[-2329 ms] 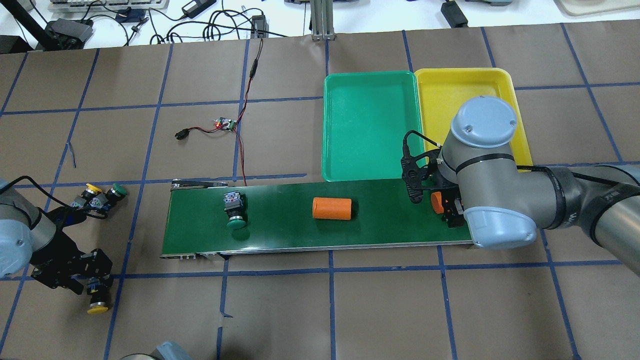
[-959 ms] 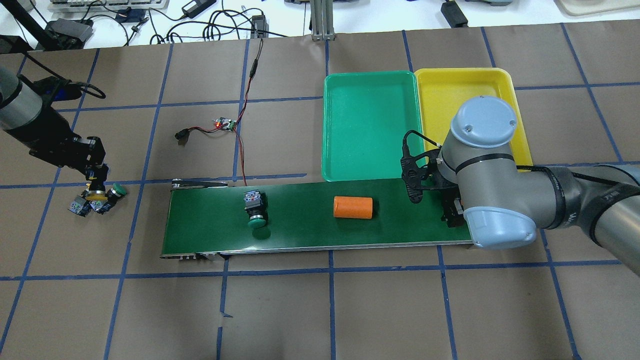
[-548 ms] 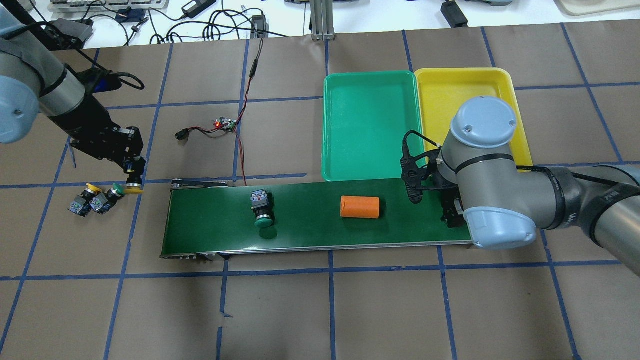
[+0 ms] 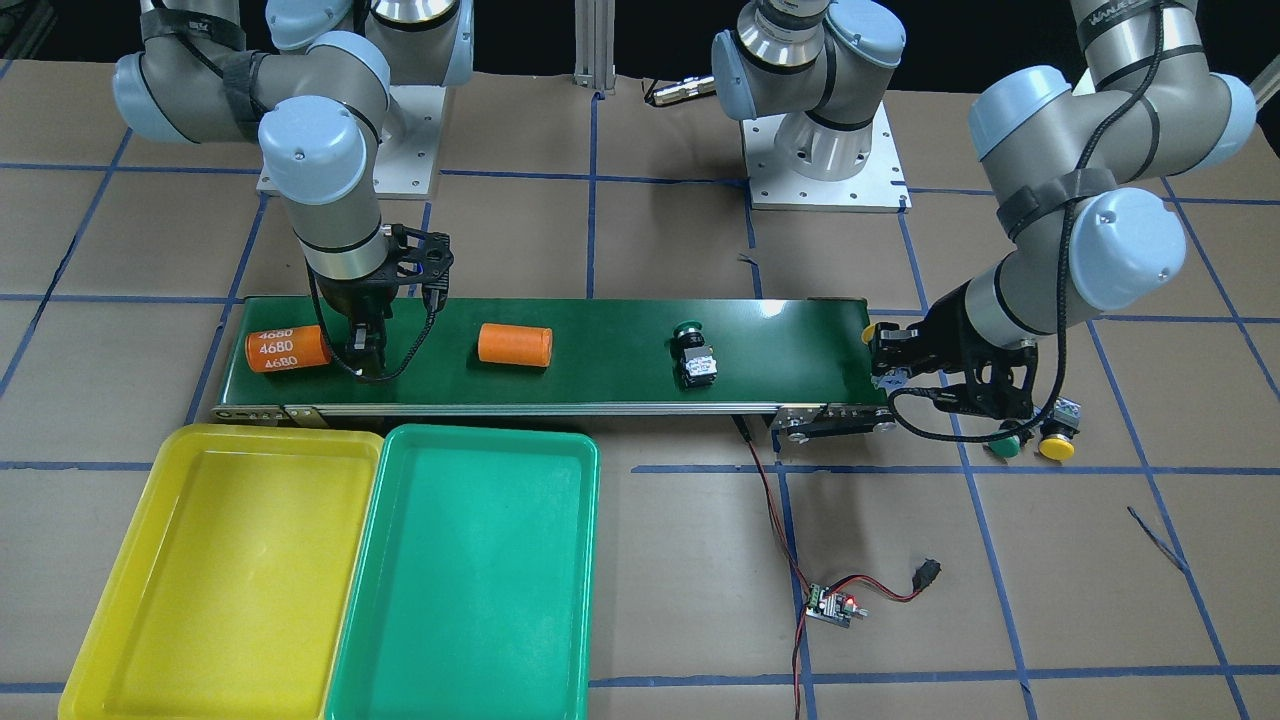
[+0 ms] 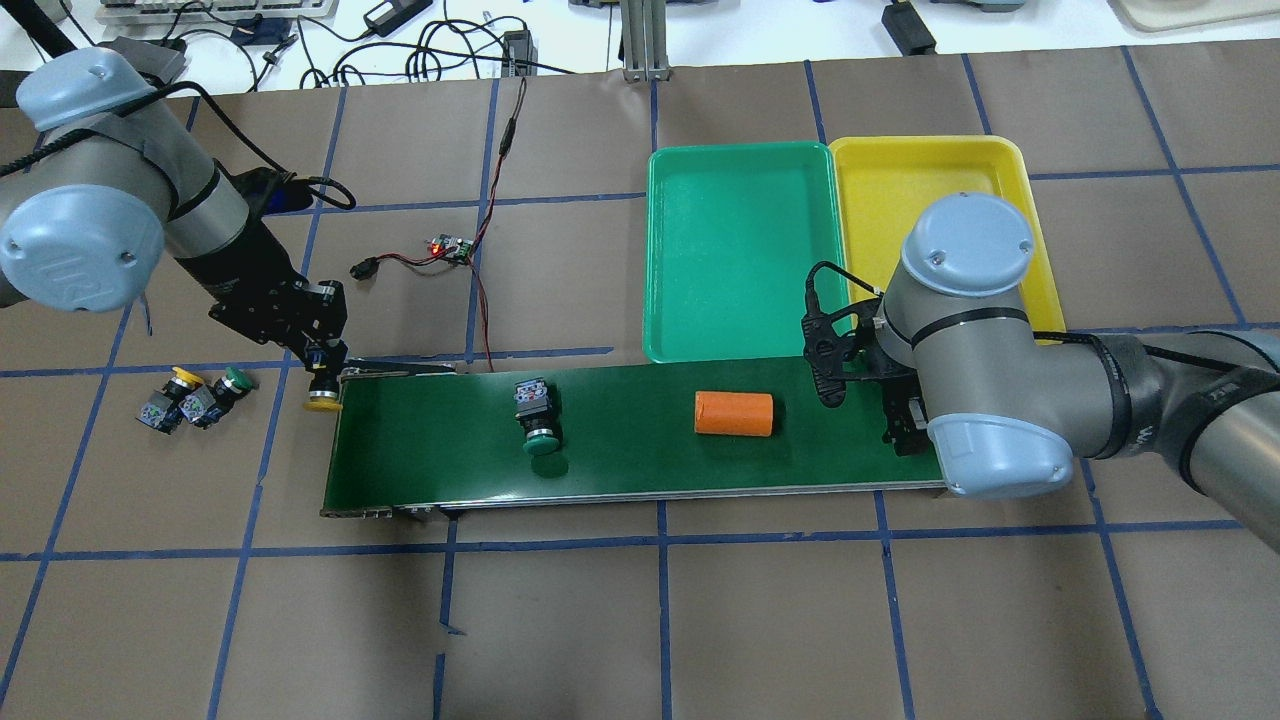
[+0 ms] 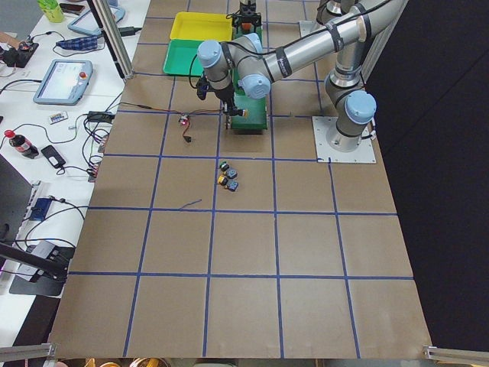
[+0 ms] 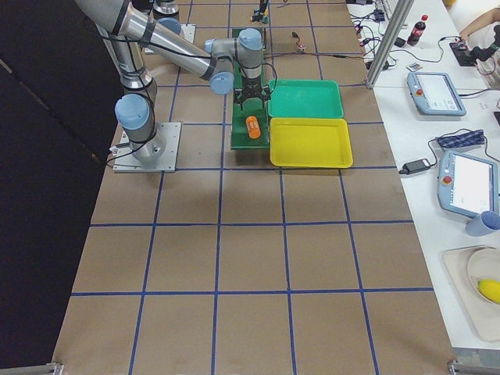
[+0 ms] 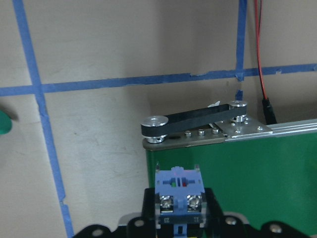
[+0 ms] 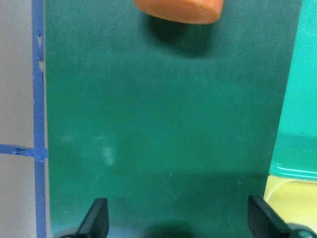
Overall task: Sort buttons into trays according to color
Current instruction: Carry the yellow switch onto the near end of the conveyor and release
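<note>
Left fingers [image 8: 149, 206] pinch a yellow-capped button [image 5: 323, 401] by its blocky body, cap pointing away from the wrist, right at the end of the green belt [image 5: 620, 465]. The belt's pulley band [image 8: 193, 119] lies just ahead of them. To their left on the desk [image 5: 560, 620], a loose yellow button [image 5: 168, 395] and a loose green button [image 5: 218, 392] lie touching each other. A circuit board [image 5: 450, 247] with red wires sits off to the side.

Right fingers [image 9: 96, 220] are spread wide, low over the belt's other end, with a 4680 cylinder [image 4: 285, 350] just beside them. A plain orange cylinder [image 5: 735, 413] lies between them and the belt button [image 5: 535, 415], green-capped, mid-belt.

Half a second ago the left fingers were near the two loose buttons; they have since carried theirs to the belt end. The plain cylinder and belt button have slid closer to the right fingers, which have not moved. The green tray [image 5: 740, 260] and yellow tray [image 5: 890, 190] lie side by side just past the right fingers.
</note>
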Tool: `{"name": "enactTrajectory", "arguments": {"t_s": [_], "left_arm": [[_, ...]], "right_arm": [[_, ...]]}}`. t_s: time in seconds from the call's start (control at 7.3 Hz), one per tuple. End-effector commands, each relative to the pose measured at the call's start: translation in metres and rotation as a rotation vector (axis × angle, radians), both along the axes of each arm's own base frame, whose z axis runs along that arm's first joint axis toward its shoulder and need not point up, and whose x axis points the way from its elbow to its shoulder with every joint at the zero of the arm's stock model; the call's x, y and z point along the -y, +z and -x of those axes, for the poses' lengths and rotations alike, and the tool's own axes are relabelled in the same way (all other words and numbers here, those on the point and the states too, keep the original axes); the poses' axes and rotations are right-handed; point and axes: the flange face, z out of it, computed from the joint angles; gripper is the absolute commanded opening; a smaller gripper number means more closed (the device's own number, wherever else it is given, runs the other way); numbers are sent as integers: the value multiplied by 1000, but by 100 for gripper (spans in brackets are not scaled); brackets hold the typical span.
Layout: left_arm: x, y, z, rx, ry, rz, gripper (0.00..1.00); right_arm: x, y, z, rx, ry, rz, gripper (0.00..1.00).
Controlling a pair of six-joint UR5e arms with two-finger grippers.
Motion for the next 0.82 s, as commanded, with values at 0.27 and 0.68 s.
{"name": "enactTrajectory", "arguments": {"t_s": [0.27, 0.68], "left_arm": [[-19, -29, 11, 6, 60, -61, 41], [-11, -4, 23, 35, 84, 34, 100]], "right_arm": [[0, 1, 0, -1, 1, 2, 100], [1, 2, 0, 0, -10, 8, 100]]}}
